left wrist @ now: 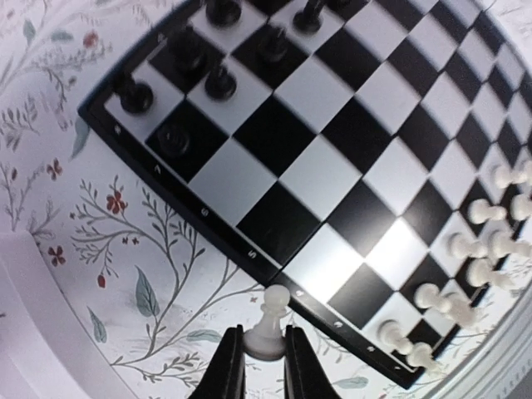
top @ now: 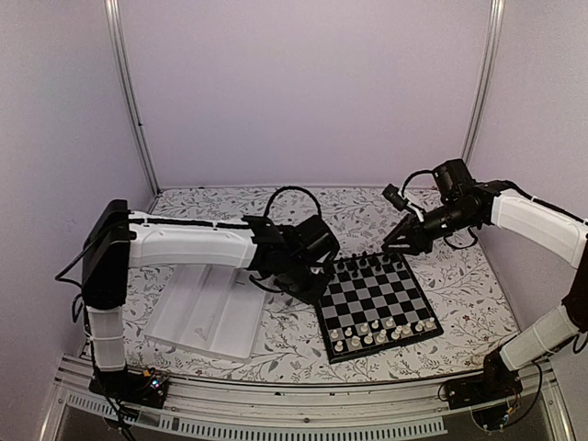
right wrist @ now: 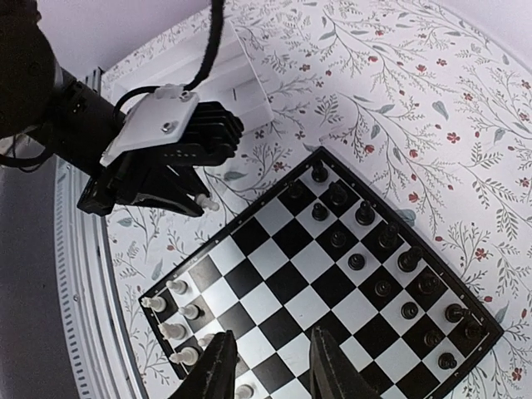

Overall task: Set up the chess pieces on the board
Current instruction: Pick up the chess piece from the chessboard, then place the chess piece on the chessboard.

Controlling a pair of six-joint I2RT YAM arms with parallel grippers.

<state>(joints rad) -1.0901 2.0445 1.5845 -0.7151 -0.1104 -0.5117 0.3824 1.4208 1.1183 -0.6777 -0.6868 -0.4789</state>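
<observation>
The board lies right of centre, with black chess pieces on its far rows and cream-white ones on its near rows. My left gripper hovers just off the board's left edge. In the left wrist view it is shut on a white pawn, gripped at the base and held above the floral cloth beside the board's black border. My right gripper hangs open and empty over the board, near the black pieces; it sits at the far right corner.
A white compartment tray lies left of the board, under the left arm. Floral cloth covers the table. Metal frame posts stand at the back corners and a rail runs along the near edge.
</observation>
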